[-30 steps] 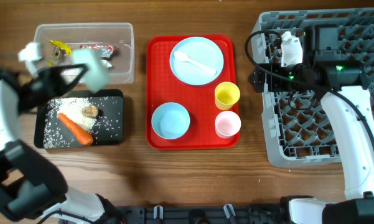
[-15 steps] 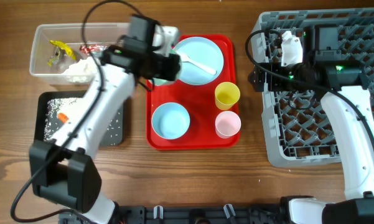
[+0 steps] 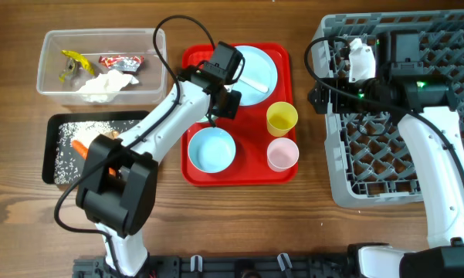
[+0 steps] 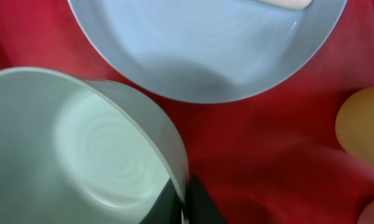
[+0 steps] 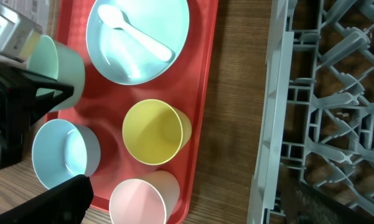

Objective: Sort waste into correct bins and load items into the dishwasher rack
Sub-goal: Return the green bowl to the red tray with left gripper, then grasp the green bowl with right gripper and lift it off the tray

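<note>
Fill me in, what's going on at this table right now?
The left gripper is shut on the rim of a pale bowl, holding it over the red tray beside the plate. The blue bowl, yellow cup and pink cup sit on that tray. The right gripper is open at the dishwasher rack edge, holding nothing.

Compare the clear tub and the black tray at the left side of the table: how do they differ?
The clear tub is see-through with tall walls; the black tray is opaque and shallow. The clear tub holds the wrapper, the tissue and the yellow scrap; the black tray holds rice and a carrot. Both are rectangular and lie left of the red tray.
</note>
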You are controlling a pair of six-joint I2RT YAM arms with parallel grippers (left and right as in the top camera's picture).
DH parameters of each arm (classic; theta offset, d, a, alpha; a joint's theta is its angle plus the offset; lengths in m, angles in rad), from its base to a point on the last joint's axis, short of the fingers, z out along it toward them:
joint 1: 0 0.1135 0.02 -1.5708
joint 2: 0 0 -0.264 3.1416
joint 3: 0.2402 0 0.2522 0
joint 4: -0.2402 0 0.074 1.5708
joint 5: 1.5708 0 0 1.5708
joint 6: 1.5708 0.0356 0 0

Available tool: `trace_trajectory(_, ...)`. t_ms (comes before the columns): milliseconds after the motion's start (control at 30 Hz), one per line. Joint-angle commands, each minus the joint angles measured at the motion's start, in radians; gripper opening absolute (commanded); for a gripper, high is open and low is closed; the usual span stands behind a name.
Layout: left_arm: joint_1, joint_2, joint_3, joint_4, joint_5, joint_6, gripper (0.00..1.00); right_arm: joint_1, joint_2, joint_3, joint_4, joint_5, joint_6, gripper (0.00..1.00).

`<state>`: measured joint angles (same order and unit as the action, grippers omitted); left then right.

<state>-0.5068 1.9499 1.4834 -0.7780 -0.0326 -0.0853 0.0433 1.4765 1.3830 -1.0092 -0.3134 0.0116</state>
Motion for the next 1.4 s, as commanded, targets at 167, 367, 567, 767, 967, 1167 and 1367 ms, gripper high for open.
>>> trace_trajectory(167, 0.0, 0.01, 0.008, -0.008, 0.028, -0.01, 0.3, 0.003, 0.012, 0.016, 0.002, 0.002, 0.013, 1.0)
trace_trajectory(367, 0.08, -0.066, 0.018, -0.035, 0.013, -0.154, 0.56, 0.003, 0.012, 0.02, 0.021, -0.049, -0.019, 1.0)
trace_trajectory(567, 0.325, -0.316, 0.066, -0.131, 0.014, -0.185, 1.0, 0.056, 0.012, 0.089, 0.026, -0.062, 0.045, 1.0)
trace_trajectory(767, 0.542, -0.445, 0.066, -0.14, 0.013, -0.185, 1.0, 0.259, 0.044, 0.108, 0.172, -0.008, 0.167, 1.0)
trace_trajectory(967, 0.637, -0.439, 0.065, -0.141, 0.013, -0.185, 1.0, 0.401, 0.233, 0.109, 0.328, -0.002, 0.267, 1.0)
trace_trajectory(1167, 0.637, -0.439, 0.065, -0.14, 0.013, -0.185, 1.0, 0.436, 0.434, 0.109, 0.396, -0.002, 0.281, 1.0)
trace_trajectory(1367, 0.637, -0.439, 0.065, -0.14, 0.013, -0.185, 1.0, 0.462, 0.513, 0.108, 0.452, 0.036, 0.362, 0.84)
